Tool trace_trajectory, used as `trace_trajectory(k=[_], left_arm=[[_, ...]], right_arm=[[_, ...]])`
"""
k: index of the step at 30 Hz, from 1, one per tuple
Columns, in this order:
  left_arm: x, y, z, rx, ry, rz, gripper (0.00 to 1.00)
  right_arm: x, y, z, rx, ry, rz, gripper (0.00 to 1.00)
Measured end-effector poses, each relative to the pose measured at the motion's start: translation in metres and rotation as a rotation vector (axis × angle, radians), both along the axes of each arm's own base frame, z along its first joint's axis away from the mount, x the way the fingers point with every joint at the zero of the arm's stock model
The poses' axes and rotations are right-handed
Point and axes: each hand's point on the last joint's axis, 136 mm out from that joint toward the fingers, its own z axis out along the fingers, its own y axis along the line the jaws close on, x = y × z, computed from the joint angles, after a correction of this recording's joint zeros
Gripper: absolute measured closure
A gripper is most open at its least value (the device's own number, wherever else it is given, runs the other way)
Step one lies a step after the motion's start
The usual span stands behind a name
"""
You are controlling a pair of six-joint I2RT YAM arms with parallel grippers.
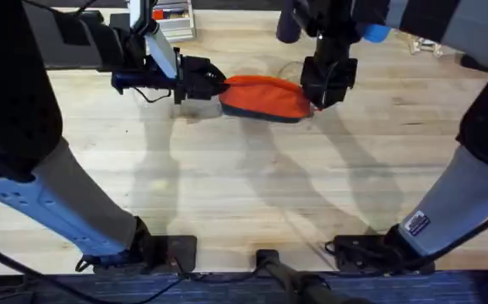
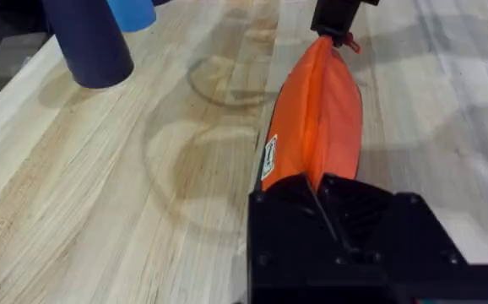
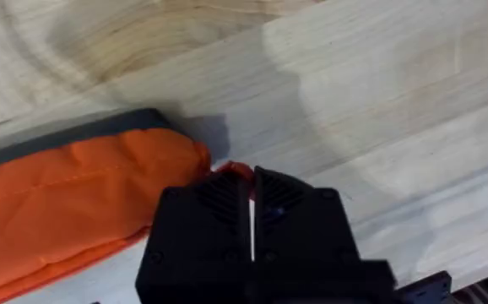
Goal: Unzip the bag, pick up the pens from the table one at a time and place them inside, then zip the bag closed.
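Orange fabric, the pencil pouch (image 1: 263, 97) lies lengthwise on the butcher-block table (image 1: 227, 186) toward twelve o'clock in the overhead view, its dark grey underside against the wood. The left gripper (image 1: 213, 83) sits at the pouch's nine o'clock end, and in the left wrist view its black fingers (image 2: 299, 207) are pressed together on that end of the fabric. The right gripper (image 1: 318, 100) stands at the three o'clock end; in the right wrist view its fingers (image 3: 219, 207) are nearly together, pinching a small orange tab (image 3: 234, 171) that I take to be the zipper pull, though it is mostly hidden. The zipper seam along the top looks closed and the pouch looks full, so this is probably either the start of unzipping or the end of zipping; I cannot tell which. The risks: the pull could slip from so slight a pinch, or the left hold could give, so the whole pouch would drag across the wood instead of the slider running. Two blue cylinders (image 2: 88, 38) stand well clear of the pouch.
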Motion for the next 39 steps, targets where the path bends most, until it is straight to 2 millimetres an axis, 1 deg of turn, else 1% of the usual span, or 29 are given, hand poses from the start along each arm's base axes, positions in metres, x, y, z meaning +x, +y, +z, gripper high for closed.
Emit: trace_trajectory(k=[5,8,9,13,14,18,20,22,25,26,27,28,30,31,32,34,39], left_arm=[[0.0,0.0,0.0,0.0,0.0,0.0,0.958],[0.0,0.0,0.0,0.002,-0.001,0.001,0.958],[0.001,0.001,-0.001,0.007,0.0,0.005,0.958],[0.002,0.005,-0.001,0.008,0.0,0.013,0.958],[0.002,0.005,-0.001,0.008,0.0,0.015,0.958],[0.002,0.005,-0.001,0.009,0.0,0.016,0.958],[0.002,0.005,-0.001,0.009,-0.001,0.016,0.958],[0.002,0.005,-0.002,0.01,0.0,0.016,0.958],[0.002,0.006,-0.002,0.01,-0.001,0.016,0.955],[0.002,0.006,-0.002,0.011,-0.003,0.016,0.891],[0.003,0.006,-0.002,0.011,-0.006,0.017,0.792],[0.003,0.007,-0.001,0.008,-0.005,0.02,0.61],[0.003,0.009,-0.001,0.007,-0.001,0.024,0.308],[0.004,0.009,-0.001,0.006,0.0,0.026,0.138],[0.004,0.01,-0.001,0.005,0.005,0.029,0.044],[0.004,0.01,-0.001,0.005,0.004,0.03,0.01],[0.004,0.011,-0.003,0.02,0.006,0.034,0.008]], right_arm=[[0.0,0.0,0.002,0.001,-0.003,-0.003,0.968],[0.0,-0.001,0.009,0.006,-0.02,-0.002,0.969],[0.002,-0.005,0.026,-0.008,-0.064,-0.006,0.643],[0.009,-0.009,0.059,-0.008,-0.164,0.001,0.076],[0.01,-0.008,0.068,-0.003,-0.191,0.009,0.025],[0.006,-0.003,0.1,0.019,-0.277,0.033,0.005],[0.004,0.0,0.11,0.028,-0.305,0.043,0.005],[0.002,0.003,0.116,0.035,-0.322,0.052,0.005],[0.0,0.005,0.119,0.037,-0.326,0.061,0.005],[0.0,0.006,0.119,0.037,-0.326,0.062,0.005],[0.0,0.006,0.118,0.037,-0.326,0.063,0.005],[0.0,0.006,0.119,0.038,-0.326,0.064,0.005],[0.0,0.007,0.119,0.038,-0.326,0.066,0.005],[0.0,0.007,0.119,0.038,-0.326,0.066,0.003],[0.0,0.007,0.119,0.038,-0.326,0.066,0.004],[0.0,0.008,0.119,0.038,-0.326,0.068,0.005],[0.0,0.008,0.119,0.039,-0.328,0.069,0.005]])
